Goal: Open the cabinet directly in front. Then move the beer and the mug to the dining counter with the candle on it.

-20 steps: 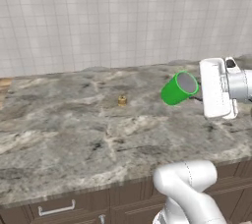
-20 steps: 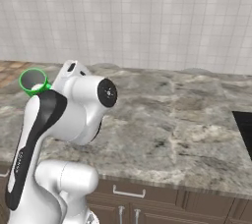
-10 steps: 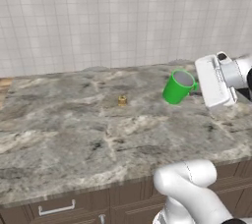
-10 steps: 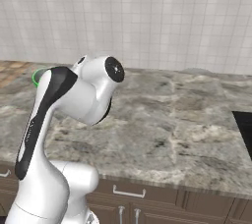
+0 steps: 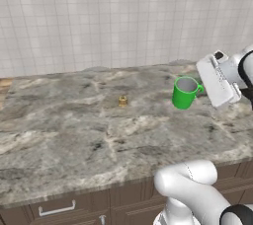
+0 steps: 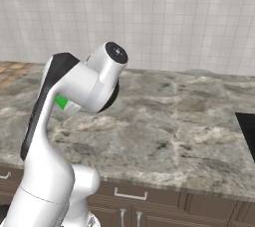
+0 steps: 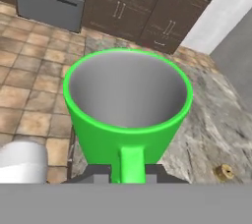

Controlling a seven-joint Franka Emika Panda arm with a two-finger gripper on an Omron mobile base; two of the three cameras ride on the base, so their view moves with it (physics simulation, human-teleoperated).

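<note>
A bright green mug [image 5: 185, 92] hangs nearly upright just over the right part of the marbled dining counter [image 5: 74, 130], its greyish inside showing. My gripper [image 5: 200, 89] is shut on the mug's side handle, coming in from the right. In the hand view the mug [image 7: 128, 115] is close up, with my gripper [image 7: 127, 175] clamped on its handle at the bottom. The small tan candle [image 5: 122, 101] stands on the counter left of the mug, and the candle [image 7: 225, 171] also appears low right in the hand view. A sliver of the mug [image 6: 62, 102] peeks from behind my arm. The beer and the cabinet are out of view.
A tiled wall [image 5: 99, 17] backs the counter. Dark drawers with a silver handle [image 5: 57, 209] run below its front edge. A black cooktop [image 6: 248, 134] sits at the counter's right end. My arm's elbow [image 6: 107, 79] rises over the counter's left half.
The mug has swung from tilted to nearly upright and dropped slightly toward the counter. The arm's elbow has risen in the right base view.
</note>
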